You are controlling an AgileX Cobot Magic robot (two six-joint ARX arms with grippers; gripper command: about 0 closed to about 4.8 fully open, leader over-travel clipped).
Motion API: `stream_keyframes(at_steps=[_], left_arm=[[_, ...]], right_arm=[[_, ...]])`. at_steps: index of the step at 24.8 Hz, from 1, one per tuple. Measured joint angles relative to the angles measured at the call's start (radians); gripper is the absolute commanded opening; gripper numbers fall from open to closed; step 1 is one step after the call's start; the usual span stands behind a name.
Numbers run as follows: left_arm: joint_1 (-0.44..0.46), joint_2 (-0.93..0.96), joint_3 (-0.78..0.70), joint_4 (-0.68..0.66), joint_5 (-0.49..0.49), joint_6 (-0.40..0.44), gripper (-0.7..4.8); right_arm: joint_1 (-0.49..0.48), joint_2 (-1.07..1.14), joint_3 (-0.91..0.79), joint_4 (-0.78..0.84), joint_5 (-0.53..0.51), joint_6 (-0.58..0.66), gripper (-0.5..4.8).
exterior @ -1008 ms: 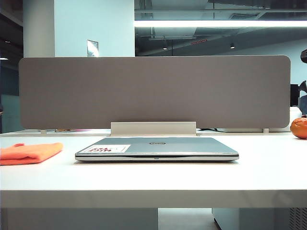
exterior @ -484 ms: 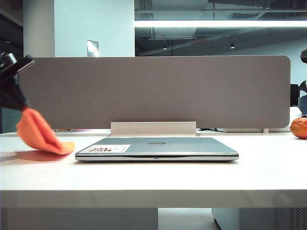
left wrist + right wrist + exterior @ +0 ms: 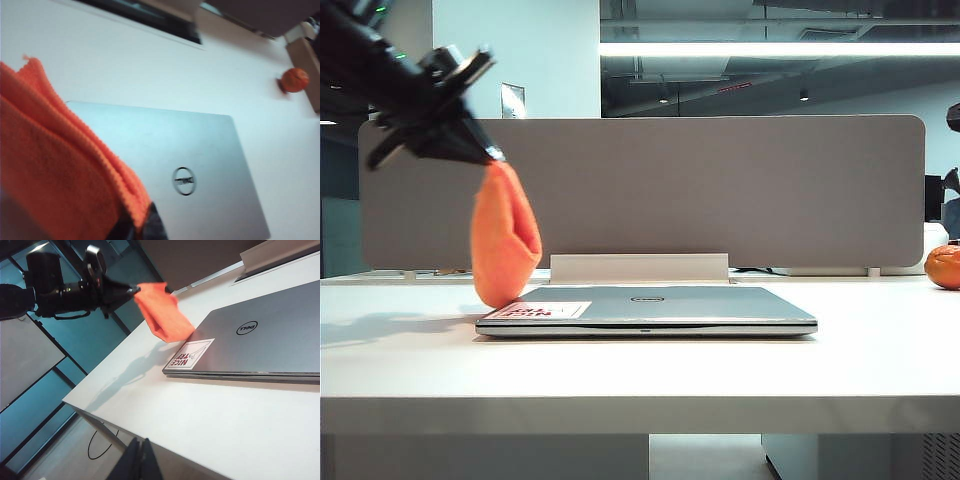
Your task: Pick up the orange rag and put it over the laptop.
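- The left gripper (image 3: 492, 155) has its jaws pinched tight on the top edge of the orange rag (image 3: 503, 238), up in the air above the left end of the counter (image 3: 640, 370).
- The rag hangs straight down from that grip in a long folded drape; its bottom fold sits just at the near-left corner of the laptop (image 3: 647, 310), right over the white-and-red sticker (image 3: 538, 311). Whether it touches the lid I cannot tell.
- In the left wrist view the rag (image 3: 60, 170) fills the near side of the picture, with the laptop lid (image 3: 190, 150) and its round Dell logo (image 3: 183, 181) below it.
- The laptop lies closed and flat in the middle of the counter, front edge toward the room, in front of a grey divider panel (image 3: 720, 190).
- An orange fruit (image 3: 944, 266) sits at the far right end of the counter, well apart from the laptop.
- The right gripper (image 3: 137, 460) shows only as dark fingers at the edge of its own wrist view, below the counter's edge and holding nothing; the two fingers lie close together, fully closed.
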Motion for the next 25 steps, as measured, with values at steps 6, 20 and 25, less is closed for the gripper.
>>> stream_keyframes(at_steps=[6, 20, 25], left_arm=[[-0.132, 0.038, 0.026, 0.122, -0.060, -0.061, -0.06], [-0.300, 0.301, 0.399, 0.082, -0.060, -0.085, -0.06], [-0.333, 0.404, 0.549, 0.018, -0.027, -0.108, -0.06]], right_arm=[[0.000, 0.000, 0.000, 0.000, 0.000, 0.000, -0.05], [0.000, 0.000, 0.000, 0.000, 0.000, 0.000, -0.05], [0.000, 0.000, 0.000, 0.000, 0.000, 0.000, -0.05]])
